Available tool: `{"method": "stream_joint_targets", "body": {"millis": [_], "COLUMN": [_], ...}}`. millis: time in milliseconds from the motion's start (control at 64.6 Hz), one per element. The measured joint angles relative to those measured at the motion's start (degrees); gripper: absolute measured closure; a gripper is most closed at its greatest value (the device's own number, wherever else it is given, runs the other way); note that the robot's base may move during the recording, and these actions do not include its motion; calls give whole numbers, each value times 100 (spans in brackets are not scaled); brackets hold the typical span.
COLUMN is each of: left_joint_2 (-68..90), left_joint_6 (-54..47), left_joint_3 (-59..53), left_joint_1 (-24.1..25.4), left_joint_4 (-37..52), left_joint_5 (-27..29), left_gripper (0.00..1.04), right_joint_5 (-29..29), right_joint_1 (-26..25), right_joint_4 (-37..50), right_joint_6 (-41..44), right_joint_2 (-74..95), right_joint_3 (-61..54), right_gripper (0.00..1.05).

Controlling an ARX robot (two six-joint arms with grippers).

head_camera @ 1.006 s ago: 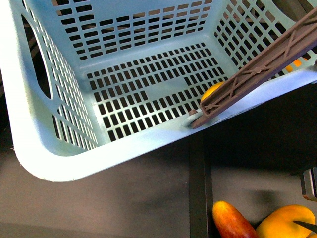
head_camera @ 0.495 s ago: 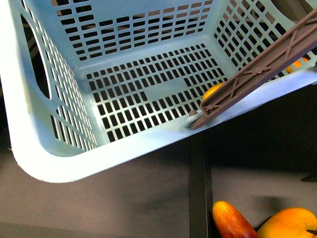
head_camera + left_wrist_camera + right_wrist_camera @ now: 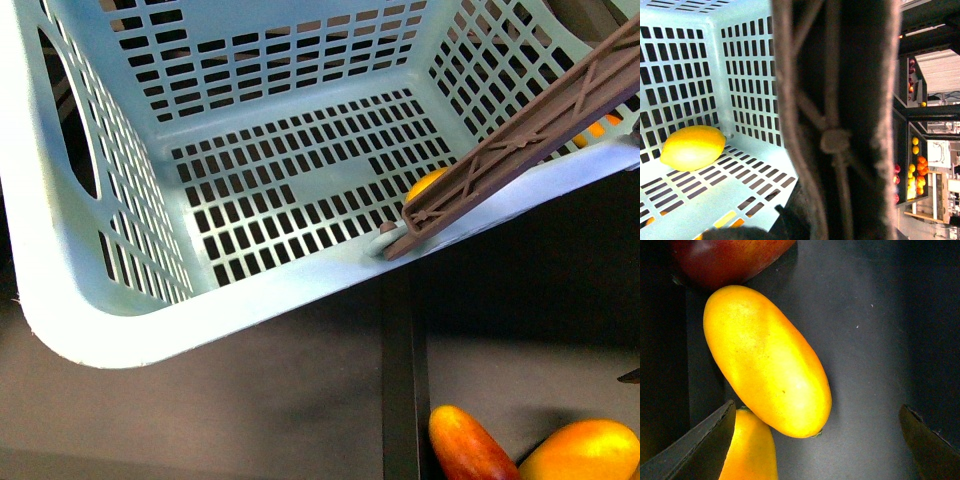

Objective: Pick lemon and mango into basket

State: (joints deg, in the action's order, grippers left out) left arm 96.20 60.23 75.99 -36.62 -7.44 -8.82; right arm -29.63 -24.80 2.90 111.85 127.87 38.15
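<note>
Yellow, smooth and oval, the lemon (image 3: pixel 692 147) already lies on the slotted floor of the light teal plastic basket (image 3: pixel 745 65), leaving the yellow-orange oblong mango (image 3: pixel 767 362) on the dark surface (image 3: pixel 875 315) below my right gripper (image 3: pixel 816 410), spread wide and empty; my left gripper's state I cannot tell.

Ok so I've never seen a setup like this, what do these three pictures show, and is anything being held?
It is a robot with two arms. One camera on its body looks down into a teal basket, where a lemon lies behind the brown handle. The left wrist camera sees that lemon too, with the handle blurred close up; whether that arm grips it I cannot tell. The right wrist camera looks down on a yellow mango on a dark surface, between the fingers of the open, empty right end effector.
</note>
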Motion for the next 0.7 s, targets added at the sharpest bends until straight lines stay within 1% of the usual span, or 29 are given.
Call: {"method": "stream_joint_targets", "body": {"millis": [480, 697], "left_joint_2": [0, 0], "left_joint_6": [0, 0], "left_joint_3": [0, 0], "left_joint_1": [0, 0], "left_joint_4": [0, 0], "left_joint_5": [-2, -2], "left_gripper": [100, 100], "right_joint_5": [140, 177], "right_joint_1": [7, 157], "right_joint_4": [13, 197], "right_joint_6": [153, 238], "right_joint_2": [181, 341], "right_joint_3": [11, 68], "right_gripper": [9, 9]}}
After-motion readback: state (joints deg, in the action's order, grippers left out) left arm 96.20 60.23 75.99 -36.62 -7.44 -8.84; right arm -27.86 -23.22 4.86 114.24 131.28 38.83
